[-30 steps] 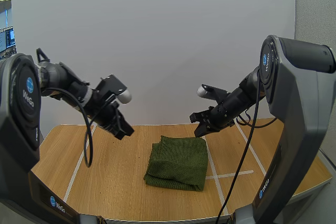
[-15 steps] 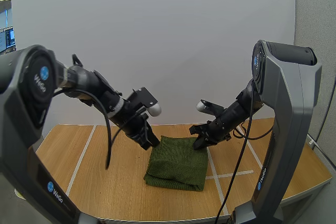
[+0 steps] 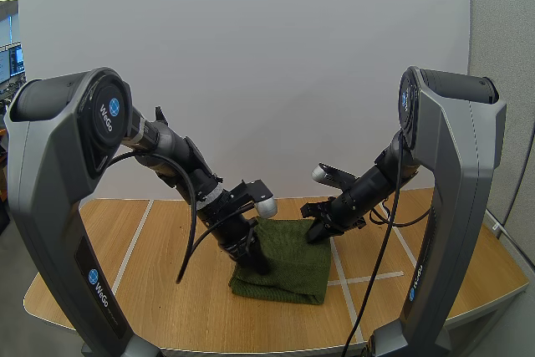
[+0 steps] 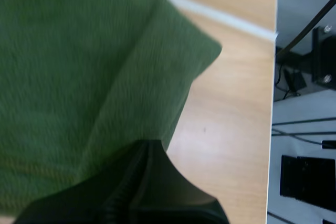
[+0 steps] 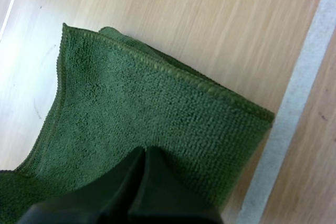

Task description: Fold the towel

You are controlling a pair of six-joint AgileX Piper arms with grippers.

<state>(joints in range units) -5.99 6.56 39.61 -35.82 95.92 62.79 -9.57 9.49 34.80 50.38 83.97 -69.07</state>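
A light wooden worktop (image 3: 167, 290) with a rounded front edge carries white tape lines (image 3: 347, 294) that run from front to back, with a short one crossing at the right. A dark green towel (image 3: 288, 257) lies flat near the middle, folded into a thick, roughly square pad. Its right edge sits just beside one tape line. Bare wood surrounds it on every side.

I look onto a light wooden counter (image 3: 167, 298) – white tape lines (image 3: 131, 250) run along it, two crossing at my right – and a plain white panel (image 3: 251, 56) stands behind
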